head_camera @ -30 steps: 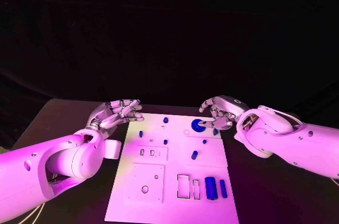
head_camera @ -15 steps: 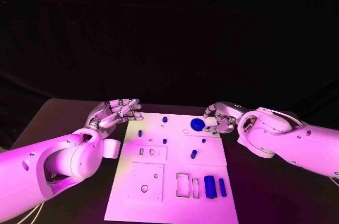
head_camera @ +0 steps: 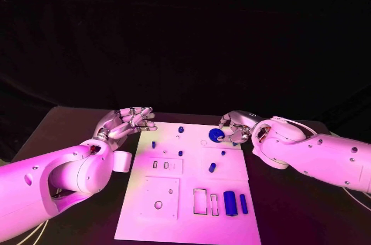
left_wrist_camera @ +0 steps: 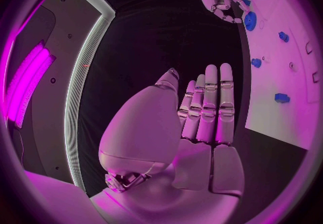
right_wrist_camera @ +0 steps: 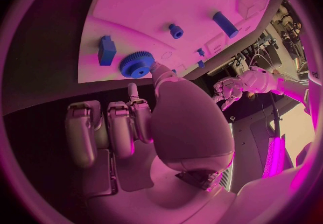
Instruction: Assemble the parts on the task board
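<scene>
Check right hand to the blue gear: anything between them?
Nothing visible. The right hand is already at the blue gear at the task board's far right edge; in the right wrist view a fingertip touches its rim.

I find no legible text, label, brand or number. The task board point(head_camera: 193, 186) carries none I can read.

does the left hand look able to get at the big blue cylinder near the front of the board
Probably yes: the left hand holds nothing beside the board's far left corner, and nothing stands between it and the big blue cylinder, though it must cross the task board.
</scene>
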Robot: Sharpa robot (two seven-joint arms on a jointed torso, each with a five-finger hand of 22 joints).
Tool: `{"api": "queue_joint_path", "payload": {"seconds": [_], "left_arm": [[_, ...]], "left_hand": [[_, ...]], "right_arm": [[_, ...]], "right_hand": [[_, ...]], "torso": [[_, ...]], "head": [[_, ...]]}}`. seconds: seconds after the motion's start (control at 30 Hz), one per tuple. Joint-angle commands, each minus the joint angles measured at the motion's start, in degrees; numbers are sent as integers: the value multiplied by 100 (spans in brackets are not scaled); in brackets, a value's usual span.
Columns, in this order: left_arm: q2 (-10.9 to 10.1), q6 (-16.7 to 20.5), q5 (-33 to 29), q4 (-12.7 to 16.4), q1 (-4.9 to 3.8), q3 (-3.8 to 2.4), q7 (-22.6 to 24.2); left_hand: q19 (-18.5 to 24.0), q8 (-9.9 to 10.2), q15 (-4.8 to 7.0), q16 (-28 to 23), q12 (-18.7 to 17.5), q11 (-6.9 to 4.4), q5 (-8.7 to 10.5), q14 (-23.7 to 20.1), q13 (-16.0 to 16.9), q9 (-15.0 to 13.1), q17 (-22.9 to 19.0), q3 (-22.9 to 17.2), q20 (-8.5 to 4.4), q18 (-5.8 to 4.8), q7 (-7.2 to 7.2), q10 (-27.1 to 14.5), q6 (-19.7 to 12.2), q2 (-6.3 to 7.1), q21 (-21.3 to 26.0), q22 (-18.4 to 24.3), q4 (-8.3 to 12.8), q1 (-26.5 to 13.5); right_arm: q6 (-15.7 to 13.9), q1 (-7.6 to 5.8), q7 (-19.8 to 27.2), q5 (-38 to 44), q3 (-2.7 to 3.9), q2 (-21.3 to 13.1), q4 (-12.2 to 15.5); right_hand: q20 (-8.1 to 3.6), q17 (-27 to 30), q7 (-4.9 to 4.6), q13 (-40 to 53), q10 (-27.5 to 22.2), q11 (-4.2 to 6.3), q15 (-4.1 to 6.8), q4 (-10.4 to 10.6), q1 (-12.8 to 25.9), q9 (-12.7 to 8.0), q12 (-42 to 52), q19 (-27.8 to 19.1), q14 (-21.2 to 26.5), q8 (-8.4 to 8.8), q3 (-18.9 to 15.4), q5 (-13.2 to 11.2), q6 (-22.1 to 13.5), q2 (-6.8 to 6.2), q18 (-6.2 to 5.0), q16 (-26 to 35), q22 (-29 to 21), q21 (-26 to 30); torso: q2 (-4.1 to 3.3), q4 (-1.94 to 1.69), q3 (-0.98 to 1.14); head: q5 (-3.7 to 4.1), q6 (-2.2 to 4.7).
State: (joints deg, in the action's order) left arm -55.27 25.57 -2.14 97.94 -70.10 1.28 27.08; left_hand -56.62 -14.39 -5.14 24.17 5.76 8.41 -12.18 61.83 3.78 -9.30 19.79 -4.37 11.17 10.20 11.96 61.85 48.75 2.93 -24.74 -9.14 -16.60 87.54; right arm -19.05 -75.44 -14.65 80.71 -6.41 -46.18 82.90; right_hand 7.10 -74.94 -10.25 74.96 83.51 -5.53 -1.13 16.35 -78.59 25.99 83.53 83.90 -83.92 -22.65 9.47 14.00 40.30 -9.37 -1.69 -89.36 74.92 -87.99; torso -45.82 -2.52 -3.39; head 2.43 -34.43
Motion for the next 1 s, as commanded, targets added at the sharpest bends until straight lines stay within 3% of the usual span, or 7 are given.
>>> {"api": "queue_joint_path", "payload": {"seconds": [0.03, 1.0], "left_arm": [[14, -117, -9, 7, -9, -5, 29], [19, -149, -9, -10, -9, -5, -1]], "left_hand": [[-5, 32, -26, -9, -21, 37, 17, -1, 6, 6, 9, -34, 6, 25, 28, 11, 5, -1, -37, -2, 11, 20], [-4, 35, -24, -11, -26, 36, 15, -4, 7, 7, 16, -43, 5, 26, 27, 15, 9, -3, -38, -1, 11, 28]], "right_arm": [[27, 15, -62, 52, -3, 54, -38], [320, 66, -139, 381, -22, 329, -395]], "right_hand": [[46, -1410, -5, 787, 56, 2, -30, -3, -35, 7, 48, 426, -587, -38, 6, 28, -5, 39, 103, -37, 1270, -34], [48, -1459, -3, 877, 123, 4, -30, -17, -109, 2, 130, 478, -598, -74, 77, 66, 31, 108, 121, -51, 1340, -82]], "torso": [[3, 1, -1], [4, 9, 4]], "head": [[-9, -8], [-46, -36]]}}
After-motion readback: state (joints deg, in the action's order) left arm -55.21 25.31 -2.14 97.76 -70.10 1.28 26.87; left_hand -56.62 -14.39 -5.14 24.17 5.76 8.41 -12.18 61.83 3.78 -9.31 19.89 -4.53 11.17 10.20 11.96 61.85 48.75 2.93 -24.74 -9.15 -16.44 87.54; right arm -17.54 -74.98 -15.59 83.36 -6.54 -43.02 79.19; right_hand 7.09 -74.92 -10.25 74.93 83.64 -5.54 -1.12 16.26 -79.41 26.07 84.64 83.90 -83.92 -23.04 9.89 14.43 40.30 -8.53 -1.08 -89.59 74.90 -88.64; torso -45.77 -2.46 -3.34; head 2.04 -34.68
